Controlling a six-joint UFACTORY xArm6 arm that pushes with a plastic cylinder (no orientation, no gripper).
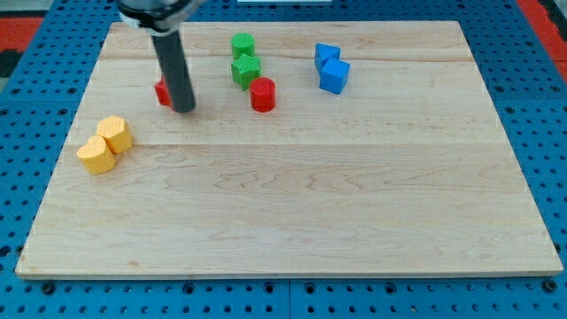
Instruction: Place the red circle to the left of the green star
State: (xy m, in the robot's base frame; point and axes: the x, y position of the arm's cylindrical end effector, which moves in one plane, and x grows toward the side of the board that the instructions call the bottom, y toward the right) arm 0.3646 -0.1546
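Board: pale wooden board (pixel 292 213) lying on a blue perforated table (pixel 27 133); no brand, label or writing readable anywhere.
End tool: straight dark rod, no jaws on this arm, so open or closed does not apply.
My tip (pixel 183 110): down at the board surface in the upper left part of the board.
Red block, shape unclear (pixel 163 92): just beside my tip on the view's left, mostly hidden behind the rod; contact cannot be told.
Red circle, a short red cylinder (pixel 262 94): to the view's right of my tip, apart from it; sits just below and right of the green star, about touching it.
Green star (pixel 245 70): to the right of my tip and slightly higher.
Green cylinder (pixel 243 45): directly above the star, close to it.
Two blue blocks (pixel 331 69): further right, touching each other, shapes angular.
Two yellow blocks (pixel 105 143): below and left of my tip, pressed together.
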